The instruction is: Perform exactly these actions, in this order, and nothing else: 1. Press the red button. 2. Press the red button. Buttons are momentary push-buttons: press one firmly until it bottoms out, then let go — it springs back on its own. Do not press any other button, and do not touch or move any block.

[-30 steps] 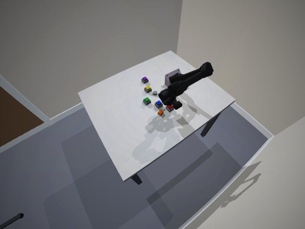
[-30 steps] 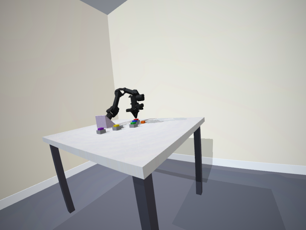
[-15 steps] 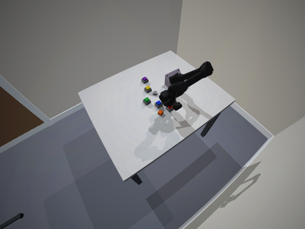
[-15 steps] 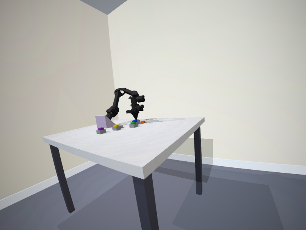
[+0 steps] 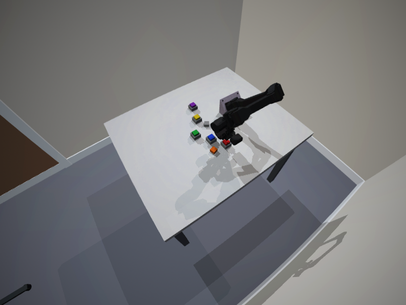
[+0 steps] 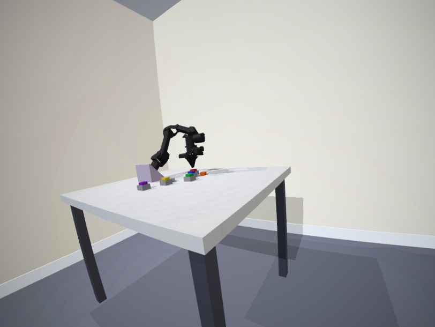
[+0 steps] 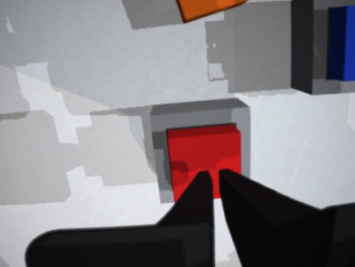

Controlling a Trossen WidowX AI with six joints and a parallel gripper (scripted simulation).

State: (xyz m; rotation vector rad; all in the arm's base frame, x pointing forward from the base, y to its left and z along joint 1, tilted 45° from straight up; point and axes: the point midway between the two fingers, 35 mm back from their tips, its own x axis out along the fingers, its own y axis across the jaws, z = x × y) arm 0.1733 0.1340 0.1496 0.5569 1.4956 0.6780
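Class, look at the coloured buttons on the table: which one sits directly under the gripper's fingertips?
The red button: the shut gripper points straight at it, while the blue button sits off to the side.
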